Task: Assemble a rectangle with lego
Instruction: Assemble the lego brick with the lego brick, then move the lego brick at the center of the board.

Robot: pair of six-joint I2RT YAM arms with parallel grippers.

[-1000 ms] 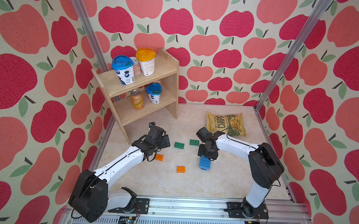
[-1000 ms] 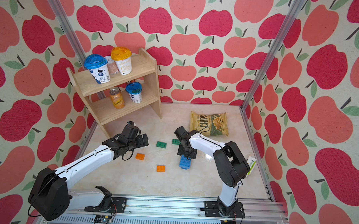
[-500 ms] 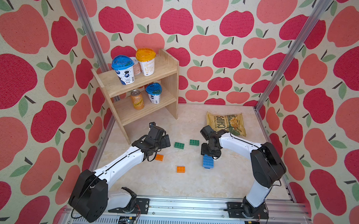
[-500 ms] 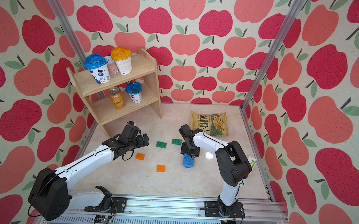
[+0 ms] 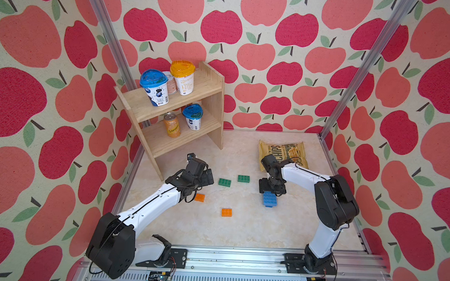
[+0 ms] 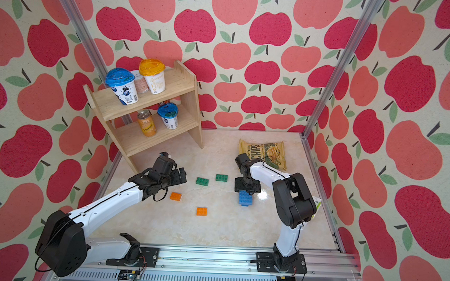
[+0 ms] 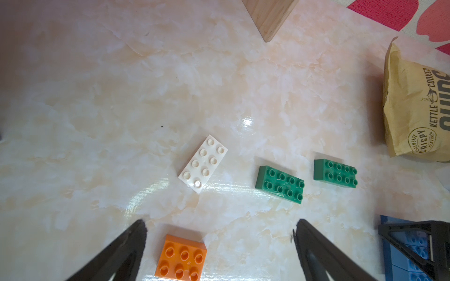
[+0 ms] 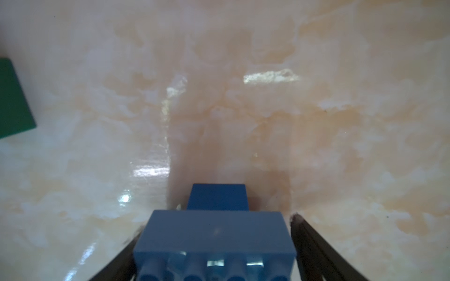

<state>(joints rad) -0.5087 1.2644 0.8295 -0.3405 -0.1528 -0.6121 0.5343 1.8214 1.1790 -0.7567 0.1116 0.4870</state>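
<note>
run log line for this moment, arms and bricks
left gripper open near orange brick | right gripper astride blue bricks, grip unclear | loose: green bricks, white brick, other orange brick | rectangle not built

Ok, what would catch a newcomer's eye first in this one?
The loud apple wallpaper on every wall, then the wooden shelf of cups at the back left. On the marble tabletop, the right gripper straddles blue lego bricks, with two green lego bricks beside it toward the middle.
</note>
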